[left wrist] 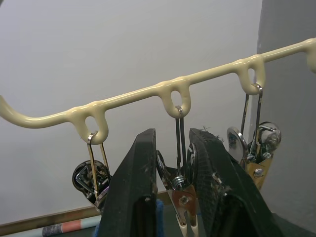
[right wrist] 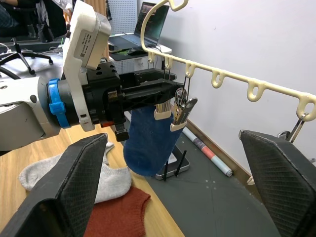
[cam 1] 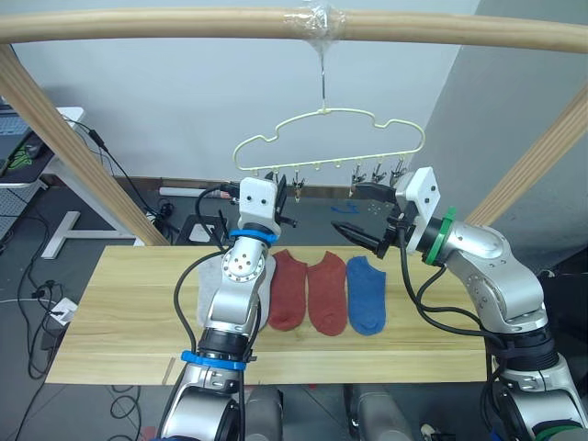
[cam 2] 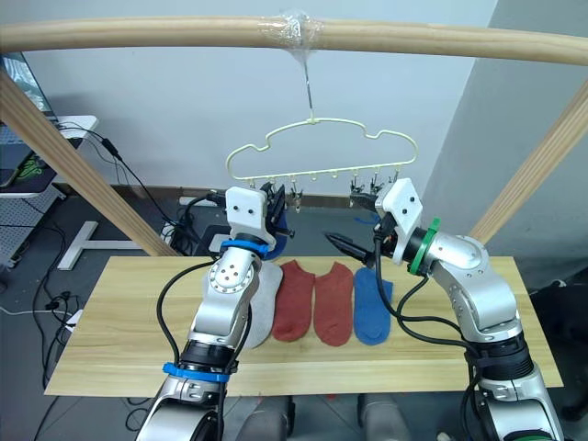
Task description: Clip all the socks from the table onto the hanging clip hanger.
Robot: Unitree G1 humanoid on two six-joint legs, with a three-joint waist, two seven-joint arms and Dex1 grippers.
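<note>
The hanger (cam 1: 329, 140) hangs by its hook from a round wooden beam (cam 1: 184, 25) above the tabletop (cam 1: 119, 322). It has a row of small metal clips under it.

The left tool (left wrist: 174, 173) is up at the hanger. Its two black fingers (left wrist: 133, 187) are close together, one on each side of one clip (left wrist: 183, 197), and they press on it. Another clip (left wrist: 94, 180) hangs just beside it on one side, and one more on the other side. In the right wrist view a blue sock (right wrist: 148, 140) hangs down under the left tool, right by the squeezed clip. It cannot be told for sure if the clip bites the sock or if the tool holds it too.

The right tool (cam 1: 363, 219) is held up in the air near the right end of the hanger, above the far edge of the tabletop. Its fingers (right wrist: 64, 192) are spread wide apart and there is nothing between them.

On the tabletop lie more socks in a row. Two grey socks are on the left, partly hidden by the left arm. Next to them are two red socks (cam 1: 308, 289), side by side and touching. Then comes another blue sock (cam 1: 366, 294) on the right, just beside the red ones. All of them lie flat with their open ends toward the far edge.
</note>
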